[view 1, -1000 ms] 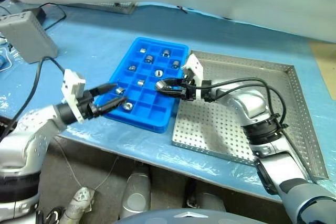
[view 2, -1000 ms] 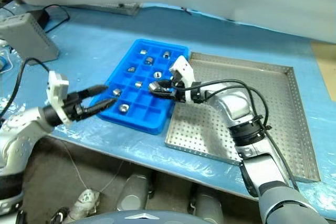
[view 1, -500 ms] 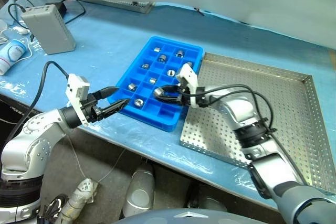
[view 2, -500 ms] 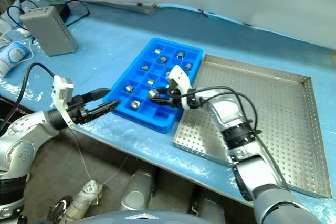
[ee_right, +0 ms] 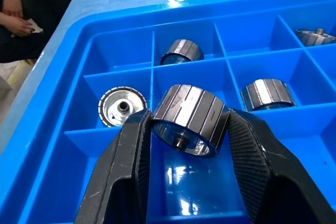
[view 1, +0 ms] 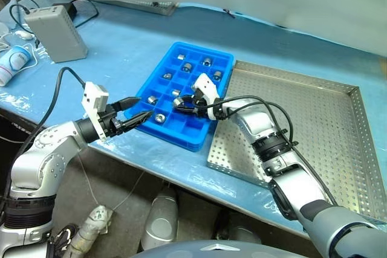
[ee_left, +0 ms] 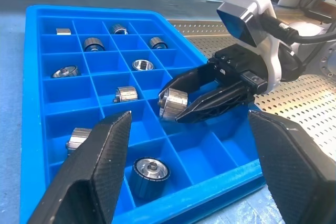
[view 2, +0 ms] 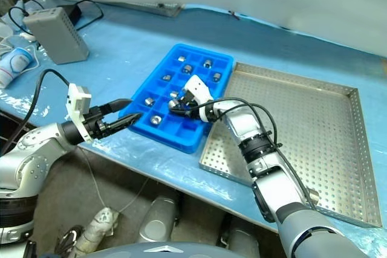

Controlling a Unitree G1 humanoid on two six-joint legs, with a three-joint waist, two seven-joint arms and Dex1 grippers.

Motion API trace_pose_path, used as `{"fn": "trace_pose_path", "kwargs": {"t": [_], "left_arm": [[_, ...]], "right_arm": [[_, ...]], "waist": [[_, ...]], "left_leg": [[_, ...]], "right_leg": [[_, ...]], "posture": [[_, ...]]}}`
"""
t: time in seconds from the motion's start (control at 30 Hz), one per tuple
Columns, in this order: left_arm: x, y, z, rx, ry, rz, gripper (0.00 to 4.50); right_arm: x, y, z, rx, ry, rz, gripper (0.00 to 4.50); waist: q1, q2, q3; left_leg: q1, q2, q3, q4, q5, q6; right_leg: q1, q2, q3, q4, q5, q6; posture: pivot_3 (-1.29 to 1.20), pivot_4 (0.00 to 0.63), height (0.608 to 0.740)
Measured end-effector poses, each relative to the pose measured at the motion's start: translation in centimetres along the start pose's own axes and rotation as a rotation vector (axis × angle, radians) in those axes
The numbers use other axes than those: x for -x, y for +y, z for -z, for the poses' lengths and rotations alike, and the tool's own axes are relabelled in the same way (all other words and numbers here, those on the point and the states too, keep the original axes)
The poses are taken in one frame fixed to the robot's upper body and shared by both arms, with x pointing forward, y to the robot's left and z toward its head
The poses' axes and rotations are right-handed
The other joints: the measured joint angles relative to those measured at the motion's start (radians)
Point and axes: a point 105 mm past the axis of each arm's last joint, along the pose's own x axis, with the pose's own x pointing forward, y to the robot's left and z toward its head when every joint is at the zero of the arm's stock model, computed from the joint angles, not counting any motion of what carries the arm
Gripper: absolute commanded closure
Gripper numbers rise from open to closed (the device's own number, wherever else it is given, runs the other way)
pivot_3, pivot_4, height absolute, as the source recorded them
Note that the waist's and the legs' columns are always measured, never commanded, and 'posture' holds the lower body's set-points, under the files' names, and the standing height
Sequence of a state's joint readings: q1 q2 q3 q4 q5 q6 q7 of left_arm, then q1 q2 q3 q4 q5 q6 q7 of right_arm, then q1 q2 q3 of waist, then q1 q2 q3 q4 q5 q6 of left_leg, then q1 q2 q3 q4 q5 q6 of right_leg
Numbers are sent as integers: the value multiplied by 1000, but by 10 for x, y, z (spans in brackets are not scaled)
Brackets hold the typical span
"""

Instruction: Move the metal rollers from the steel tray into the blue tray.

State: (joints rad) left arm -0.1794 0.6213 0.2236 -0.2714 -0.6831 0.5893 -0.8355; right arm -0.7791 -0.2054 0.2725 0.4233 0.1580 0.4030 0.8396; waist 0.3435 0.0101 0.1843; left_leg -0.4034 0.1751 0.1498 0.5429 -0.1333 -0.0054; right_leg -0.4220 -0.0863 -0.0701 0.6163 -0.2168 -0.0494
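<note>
The blue tray [view 1: 179, 142] lies left of the steel tray [view 1: 326, 119], their long sides touching. Several metal rollers [ee_left: 143, 65] sit singly in its square compartments. My right gripper [view 1: 181, 104] reaches from the steel tray's side over the middle of the blue tray and is shut on one roller [ee_right: 190, 119], held just above an empty compartment. My left gripper [view 1: 138, 109] hovers level at the blue tray's near left corner, pointing at it, open with nothing between its fingers [ee_left: 100, 166].
A grey box [view 1: 54, 31] with a black cable and a white bottle [view 1: 15, 58] stand at the far left of the blue-covered table. The table's front edge runs just below both trays. A person's hands [ee_right: 18, 3] show beyond the blue tray.
My right gripper has carried the roller further left and lower over the blue tray. The left gripper has stayed about where it was. The camera has shifted.
</note>
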Motion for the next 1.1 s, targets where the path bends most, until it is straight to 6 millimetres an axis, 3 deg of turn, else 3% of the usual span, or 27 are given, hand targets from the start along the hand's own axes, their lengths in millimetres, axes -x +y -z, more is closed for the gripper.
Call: {"fn": "trace_pose_path", "kwargs": {"t": [0.03,0.2,0.33,0.43,0.53,0.63,0.8,0.93,1.0,1.1], "left_arm": [[0,0,1,3,2,2,757],[-7,-1,6,25,2,22,757],[-13,-3,2,14,-10,49,757],[-21,-3,5,24,-9,79,757],[-31,-4,4,32,-17,121,757],[-45,-6,2,36,-23,173,757],[-73,-18,7,62,-24,293,757],[-93,-27,8,69,-30,377,757],[-108,-35,7,71,-48,429,757],[-116,-40,13,86,-48,463,757]], "right_arm": [[0,-1,0,-1,-1,3,2730],[0,-4,-2,4,-23,37,1137],[2,-1,-1,-39,-19,23,1137],[15,-5,-7,-57,-50,50,1137],[46,-15,-15,-41,-69,103,1137],[91,-14,-22,-15,-68,132,1137],[165,-3,-15,25,74,192,1137],[209,12,-15,58,203,209,1137],[235,22,2,46,342,218,1137],[255,34,23,2,456,205,1137]], "waist": [[0,0,0],[-1,0,0],[-3,0,0],[-3,0,0],[-5,0,0],[-11,-1,0],[-56,-1,-1],[-108,-1,-2],[-128,-1,-3],[-171,-2,-3]], "left_leg": [[0,0,0,0,0,0],[0,0,0,0,0,0],[0,0,0,1,0,0],[0,0,0,1,0,0],[0,-1,1,3,0,0],[1,-1,1,4,0,0],[1,-2,2,4,2,-3],[2,-1,3,4,2,-3],[3,-1,3,3,-1,2],[4,-2,4,5,-4,8]], "right_leg": [[0,0,0,0,0,0],[0,0,0,1,0,0],[0,0,0,1,1,-1],[0,0,1,1,0,0],[0,0,2,2,0,1],[1,0,3,2,1,2],[2,0,4,1,1,4],[4,1,4,-2,2,5],[7,1,4,-9,3,7],[11,1,3,-13,3,8]], "posture": [[473,150,740],[438,150,740],[394,150,740],[337,150,740],[261,150,740],[184,150,740],[44,150,740],[-35,150,740],[-63,150,740],[-80,150,740]]}}
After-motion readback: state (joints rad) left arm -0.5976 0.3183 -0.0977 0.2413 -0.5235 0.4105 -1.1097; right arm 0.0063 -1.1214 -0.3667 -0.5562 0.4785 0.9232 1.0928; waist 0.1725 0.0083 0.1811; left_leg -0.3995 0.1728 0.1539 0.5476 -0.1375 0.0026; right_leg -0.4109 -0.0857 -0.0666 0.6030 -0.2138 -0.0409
